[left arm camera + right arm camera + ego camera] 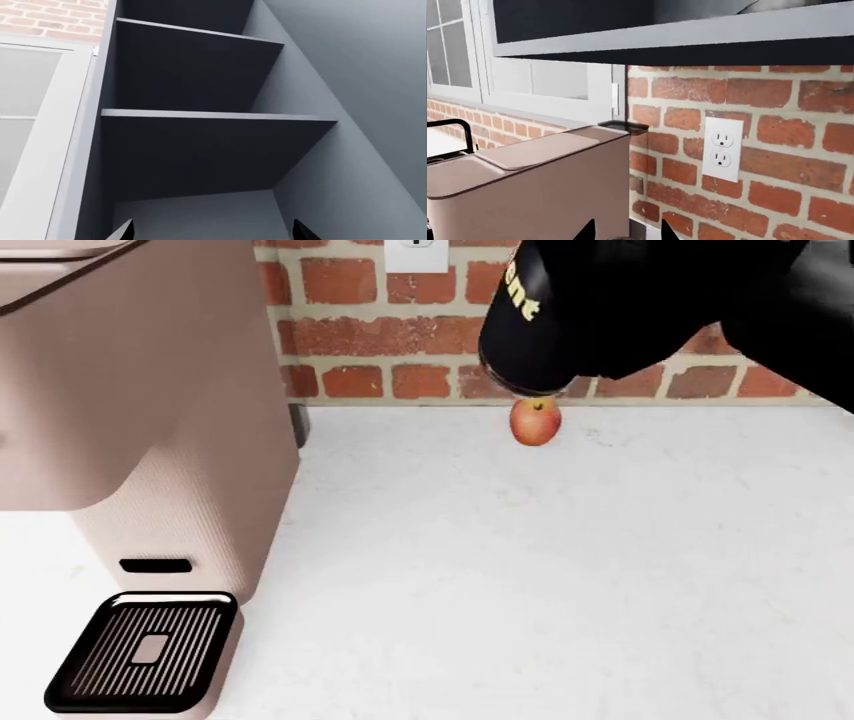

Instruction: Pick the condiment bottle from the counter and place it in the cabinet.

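Grey cabinet [213, 150] shelves are filling the left wrist view, where the left gripper [213, 232] is standing wide with nothing between its tips. The right gripper [627, 234] is showing narrower tips; it is holding the condiment bottle. The condiment bottle is appearing at the top of the head view. Only an apple [535, 423] is lying at the upper centre of the counter [534, 590]. The bottle riding in the right gripper is risking a knock on the cabinet's edge, or slipping.

Matt white counter [534, 570] with faint grey marbling; rough red brick wall [374, 330]; coffee machine [147, 420] in finely textured pink plastic; smooth matt grey cabinet shelves [200, 150].
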